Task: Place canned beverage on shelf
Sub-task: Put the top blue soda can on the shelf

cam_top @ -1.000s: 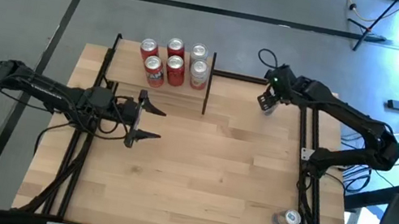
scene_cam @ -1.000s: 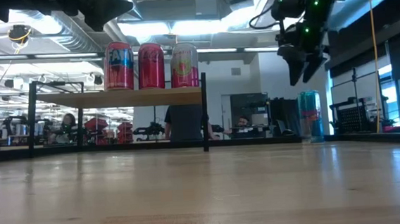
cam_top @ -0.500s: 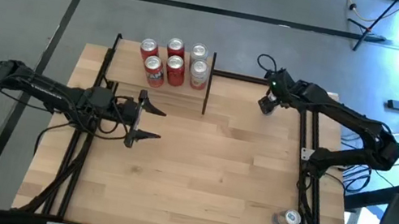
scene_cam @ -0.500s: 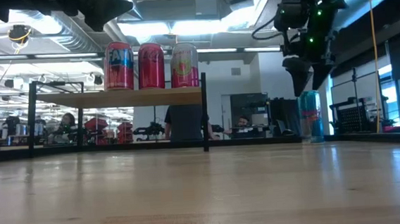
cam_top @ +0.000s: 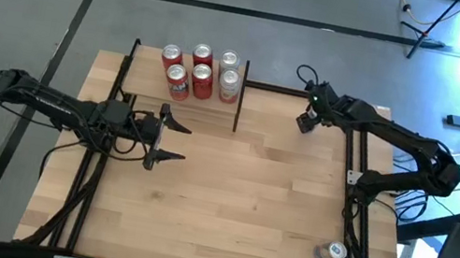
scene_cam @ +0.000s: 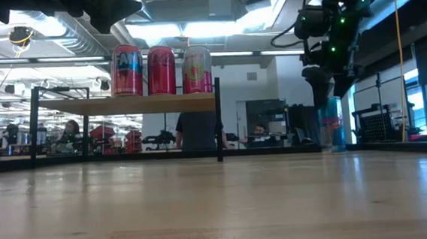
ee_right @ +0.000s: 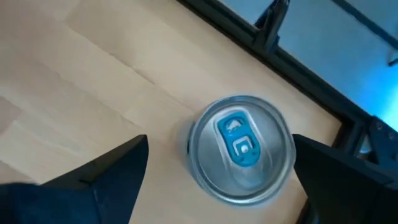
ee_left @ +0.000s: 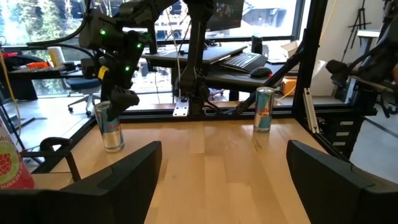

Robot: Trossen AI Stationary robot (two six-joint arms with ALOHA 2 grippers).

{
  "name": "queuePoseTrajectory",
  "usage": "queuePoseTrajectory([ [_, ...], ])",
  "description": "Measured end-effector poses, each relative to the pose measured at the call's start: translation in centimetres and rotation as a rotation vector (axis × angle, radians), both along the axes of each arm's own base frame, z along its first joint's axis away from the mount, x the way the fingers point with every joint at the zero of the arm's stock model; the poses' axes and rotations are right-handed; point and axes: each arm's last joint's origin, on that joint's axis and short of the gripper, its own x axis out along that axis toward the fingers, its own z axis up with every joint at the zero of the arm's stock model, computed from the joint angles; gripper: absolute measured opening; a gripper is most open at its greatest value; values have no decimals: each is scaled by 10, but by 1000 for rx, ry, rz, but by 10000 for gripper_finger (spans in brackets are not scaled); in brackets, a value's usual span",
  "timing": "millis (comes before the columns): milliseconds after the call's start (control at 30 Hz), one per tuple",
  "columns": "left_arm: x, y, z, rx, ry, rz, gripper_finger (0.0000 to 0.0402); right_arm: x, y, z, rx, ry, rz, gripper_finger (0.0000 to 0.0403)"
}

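Hovering over the slim blue can [ee_right: 241,149], the right gripper [cam_top: 307,122] holds its jaws spread wide around its silver lid, gripping nothing, seemingly lined up to descend and clamp. That can stands at the table's 1 o'clock corner, apart from the shelf [cam_top: 145,84] at 11 o'clock, where 6 glossy cylindrical cans [cam_top: 202,72] crowd pale wood. The left gripper [cam_top: 173,141] waits open near centre.

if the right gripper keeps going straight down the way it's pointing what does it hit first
Most likely the slim can standing directly beneath it. The right gripper points down with open jaws on either side of the can top, so its sides look free.
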Motion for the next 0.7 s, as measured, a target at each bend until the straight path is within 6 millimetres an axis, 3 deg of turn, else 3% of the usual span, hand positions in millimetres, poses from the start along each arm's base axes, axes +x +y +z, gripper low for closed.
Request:
queuePoseTrajectory([
  [333, 0, 0, 0, 0, 0, 0, 318, 6, -6, -22, 53, 13, -13, 352],
  [467, 0, 0, 0, 1, 0, 0, 318, 8, -8, -28, 66, 40, -16, 298],
  [633, 0, 0, 0, 1, 1, 0, 318, 15, 3, -25, 44, 48, 40, 196],
  [700, 0, 0, 0, 1, 2, 0, 318, 19, 14, -20, 44, 37, 89, 194],
])
